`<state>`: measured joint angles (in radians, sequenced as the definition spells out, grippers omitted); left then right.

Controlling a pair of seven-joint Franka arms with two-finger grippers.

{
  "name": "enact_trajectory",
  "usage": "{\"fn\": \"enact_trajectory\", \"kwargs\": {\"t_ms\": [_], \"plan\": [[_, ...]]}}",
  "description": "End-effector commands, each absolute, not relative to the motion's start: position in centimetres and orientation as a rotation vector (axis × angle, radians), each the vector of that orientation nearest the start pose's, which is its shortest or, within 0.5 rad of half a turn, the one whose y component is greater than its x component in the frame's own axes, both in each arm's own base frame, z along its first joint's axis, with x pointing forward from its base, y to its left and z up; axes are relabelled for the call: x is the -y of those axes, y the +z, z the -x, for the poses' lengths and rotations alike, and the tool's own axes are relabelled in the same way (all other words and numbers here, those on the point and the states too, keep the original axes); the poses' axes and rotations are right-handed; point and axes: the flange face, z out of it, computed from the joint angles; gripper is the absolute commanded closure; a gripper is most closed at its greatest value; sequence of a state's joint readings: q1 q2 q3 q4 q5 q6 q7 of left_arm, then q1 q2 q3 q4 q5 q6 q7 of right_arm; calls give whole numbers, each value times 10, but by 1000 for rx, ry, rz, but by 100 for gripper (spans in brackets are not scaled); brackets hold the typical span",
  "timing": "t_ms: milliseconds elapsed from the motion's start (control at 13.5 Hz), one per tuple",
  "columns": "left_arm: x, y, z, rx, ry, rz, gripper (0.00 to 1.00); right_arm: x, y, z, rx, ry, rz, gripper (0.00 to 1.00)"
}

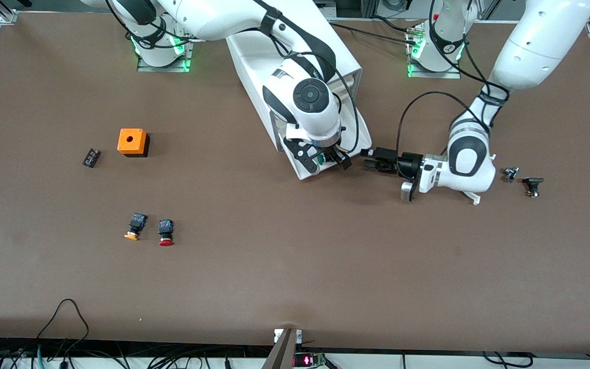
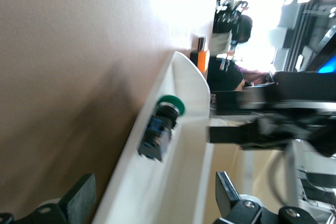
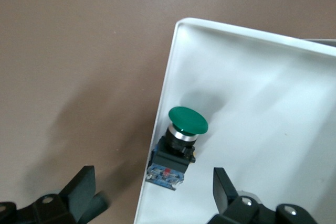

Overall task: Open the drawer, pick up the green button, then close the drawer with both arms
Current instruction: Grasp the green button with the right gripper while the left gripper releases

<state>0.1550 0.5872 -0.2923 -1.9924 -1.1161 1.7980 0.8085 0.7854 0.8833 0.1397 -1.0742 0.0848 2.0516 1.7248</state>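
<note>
1. My right claw (image 1: 328, 161) (image 3: 152, 179) hangs over the drawer (image 1: 301, 170), which stands pulled out of the white cabinet (image 1: 349, 69) on the side nearer the front camera.
2. Its fingers (image 3: 79, 190) are spread wide and pinch nothing. In the right wrist view the button (image 3: 181, 145) sits between them, lower down.
3. The button (image 1: 320, 161) lies on its side in the drawer (image 3: 262, 103), its black body against the drawer's wall and its green cap pointing into the tray (blue marks show on the body's end).
4. My left claw (image 1: 369, 160) (image 2: 153, 184) lies level, low over the brown surface (image 1: 295, 266). It is just beside the drawer's corner at the left arm's end.
5. Its fingers (image 2: 79, 200) are spread too and hold nothing. In the left wrist view the drawer's (image 2: 184, 77) rim runs between them, with the button (image 2: 160, 129) inside the tray. I cannot tell whether a finger touches the rim.
6. Well apart, toward the right arm's end of the surface, stand an orange box (image 1: 132, 142) and a small black part (image 1: 91, 157). Nearer the front camera than these are an orange-capped button (image 1: 135, 226) and a red-capped button (image 1: 166, 231), side by side.
7. Toward the left arm's end lie two small dark parts (image 1: 510, 174) (image 1: 533, 185).
</note>
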Motion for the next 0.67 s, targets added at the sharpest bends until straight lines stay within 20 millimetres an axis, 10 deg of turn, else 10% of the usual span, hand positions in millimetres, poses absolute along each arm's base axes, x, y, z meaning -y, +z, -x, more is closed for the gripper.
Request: {"fn": "enact_trajectory", "kwargs": {"t_ms": [0, 370, 593], "plan": [[128, 245, -567, 202, -482, -1947, 0, -610, 291, -489, -1337, 199, 2702, 1], [118, 333, -603, 142, -722, -2262, 0, -619, 272, -481, -1356, 191, 2686, 6], [130, 375, -607, 73, -776, -2471, 0, -627, 270, -471, -1330, 187, 2703, 39]]}}
